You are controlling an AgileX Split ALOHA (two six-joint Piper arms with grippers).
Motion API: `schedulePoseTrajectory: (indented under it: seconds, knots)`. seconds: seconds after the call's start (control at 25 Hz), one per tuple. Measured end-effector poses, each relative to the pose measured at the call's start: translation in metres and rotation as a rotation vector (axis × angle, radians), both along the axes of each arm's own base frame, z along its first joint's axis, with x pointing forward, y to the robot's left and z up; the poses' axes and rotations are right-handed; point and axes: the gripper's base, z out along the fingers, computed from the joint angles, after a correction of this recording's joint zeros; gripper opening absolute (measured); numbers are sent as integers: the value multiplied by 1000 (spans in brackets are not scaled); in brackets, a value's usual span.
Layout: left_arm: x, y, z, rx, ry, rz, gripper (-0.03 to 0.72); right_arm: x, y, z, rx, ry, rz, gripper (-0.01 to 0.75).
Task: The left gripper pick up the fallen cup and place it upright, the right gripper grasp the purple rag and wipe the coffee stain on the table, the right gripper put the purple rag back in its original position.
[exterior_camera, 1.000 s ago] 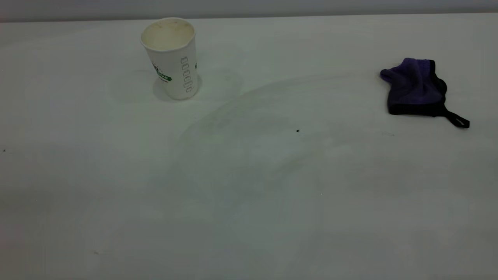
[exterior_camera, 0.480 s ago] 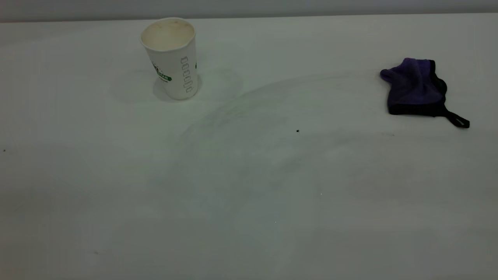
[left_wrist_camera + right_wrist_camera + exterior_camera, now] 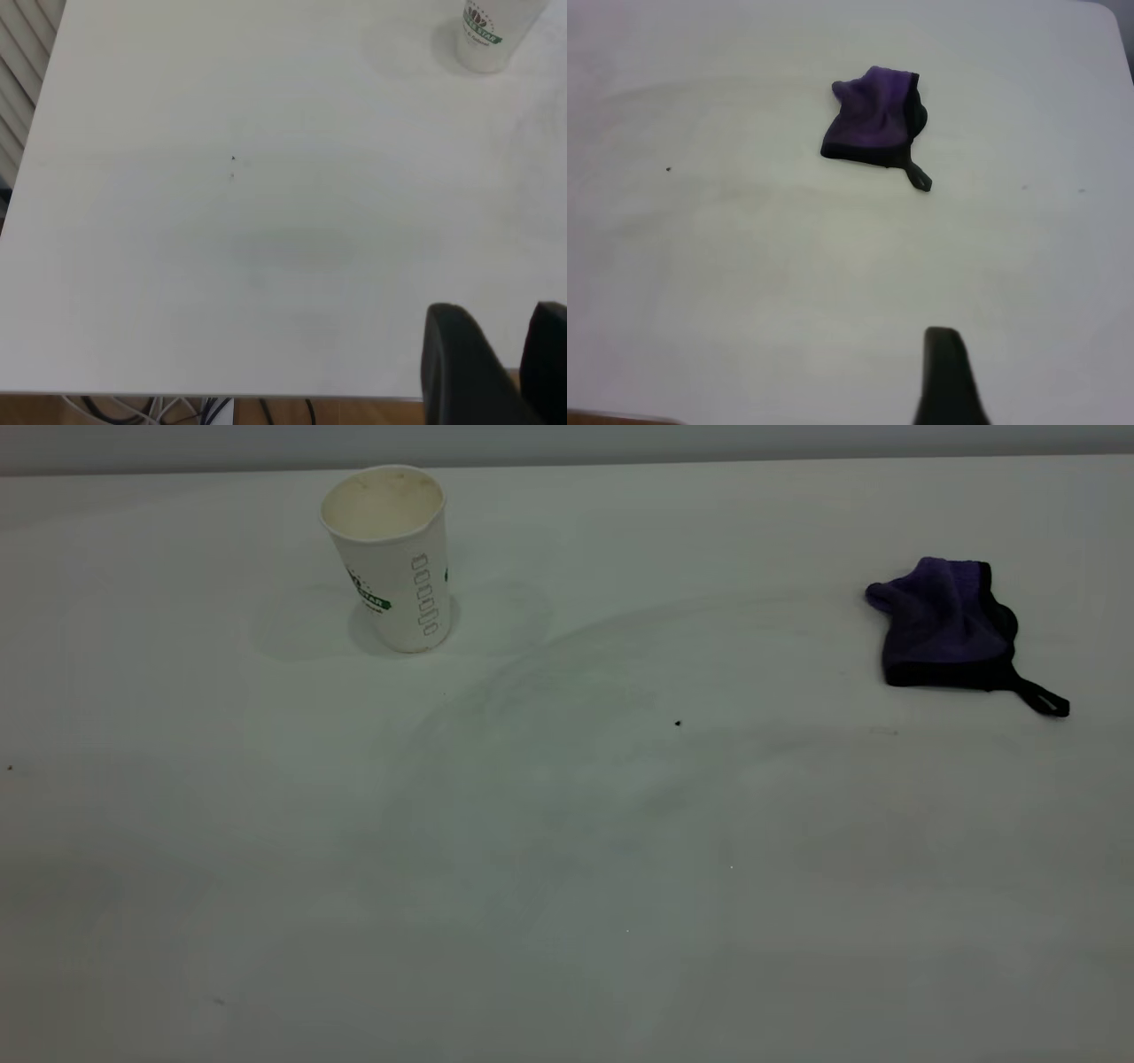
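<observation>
upright cup (image 3: 390, 558), light, crushable. purple rag (image 3: 943, 624), soft; pinch its bunched middle. left hand (image 3: 496, 367) seemingly parted, empty; right hand (image 3: 948, 376) state unclear.

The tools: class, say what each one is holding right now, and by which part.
Nothing is held. The cup stands upright on the table, and the rag lies alone; neither tool touches them.

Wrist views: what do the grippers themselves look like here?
Little shows. In the left wrist view, the left gripper appears as two matte black, rounded fingers. In the right wrist view, the right gripper shows one plain black finger with a rounded tip. No cables, markings or pads are visible on either. Neither arm appears in the exterior view.
</observation>
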Motion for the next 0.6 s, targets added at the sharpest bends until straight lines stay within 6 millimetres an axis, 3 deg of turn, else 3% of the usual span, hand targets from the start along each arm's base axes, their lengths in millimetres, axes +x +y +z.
schedulePoseTrajectory:
  seconds: [0.6]
  knots:
    - [0, 0, 0, 0, 0, 0, 240, 0, 0, 0, 3, 0, 2, 272]
